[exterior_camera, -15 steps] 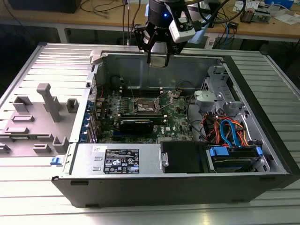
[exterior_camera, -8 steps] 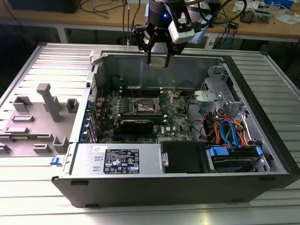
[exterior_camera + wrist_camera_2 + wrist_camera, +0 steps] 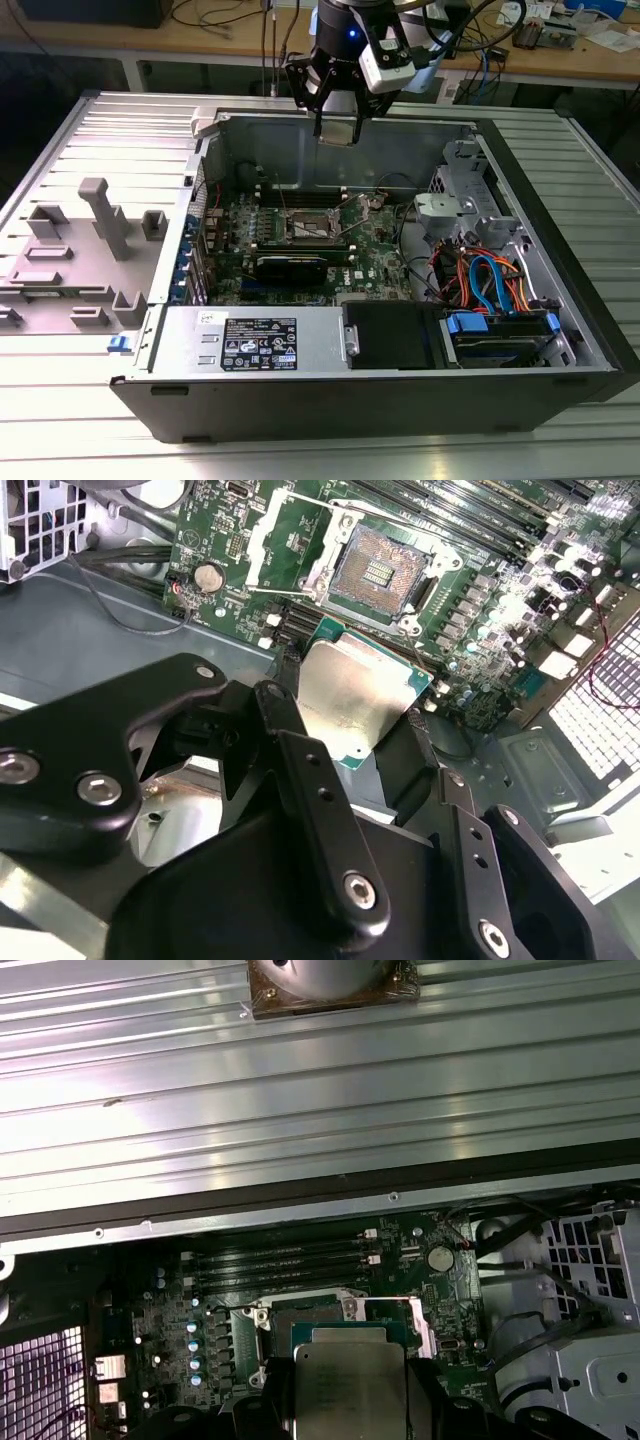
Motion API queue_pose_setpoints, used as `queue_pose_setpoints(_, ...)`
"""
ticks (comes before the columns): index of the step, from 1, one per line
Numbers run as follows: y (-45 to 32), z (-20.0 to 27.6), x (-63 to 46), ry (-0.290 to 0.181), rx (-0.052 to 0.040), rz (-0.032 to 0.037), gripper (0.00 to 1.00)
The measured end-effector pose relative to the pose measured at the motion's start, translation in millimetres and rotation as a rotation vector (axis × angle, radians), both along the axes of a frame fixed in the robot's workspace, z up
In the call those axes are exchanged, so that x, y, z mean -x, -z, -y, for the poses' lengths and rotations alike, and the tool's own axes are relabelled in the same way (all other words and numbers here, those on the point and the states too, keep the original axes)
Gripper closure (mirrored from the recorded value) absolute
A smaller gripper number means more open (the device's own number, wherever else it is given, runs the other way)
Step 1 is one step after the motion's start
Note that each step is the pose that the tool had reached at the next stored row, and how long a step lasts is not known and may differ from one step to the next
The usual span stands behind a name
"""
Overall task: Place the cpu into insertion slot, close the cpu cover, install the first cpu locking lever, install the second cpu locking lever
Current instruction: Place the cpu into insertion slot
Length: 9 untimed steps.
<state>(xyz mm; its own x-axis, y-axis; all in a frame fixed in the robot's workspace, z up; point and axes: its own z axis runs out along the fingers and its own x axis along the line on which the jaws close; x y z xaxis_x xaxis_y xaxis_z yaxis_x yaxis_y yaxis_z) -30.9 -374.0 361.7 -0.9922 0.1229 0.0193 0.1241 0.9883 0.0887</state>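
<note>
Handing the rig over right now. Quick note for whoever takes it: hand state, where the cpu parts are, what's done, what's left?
The hand is shut on the cpu, gripping it by its edges with the silvery top facing the wrist cameras, raised above the open case.
The socket is empty, with its contacts exposed.
The cpu cover looks swung open beside the socket.
Done: the cpu is in the hand.
Left: the other task steps.
</note>
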Motion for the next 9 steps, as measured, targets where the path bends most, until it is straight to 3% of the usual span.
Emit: queue_pose_setpoints(9, 0.3, 0.3, 0.0, 0.021, -0.0003, 0.0001, 0.46)
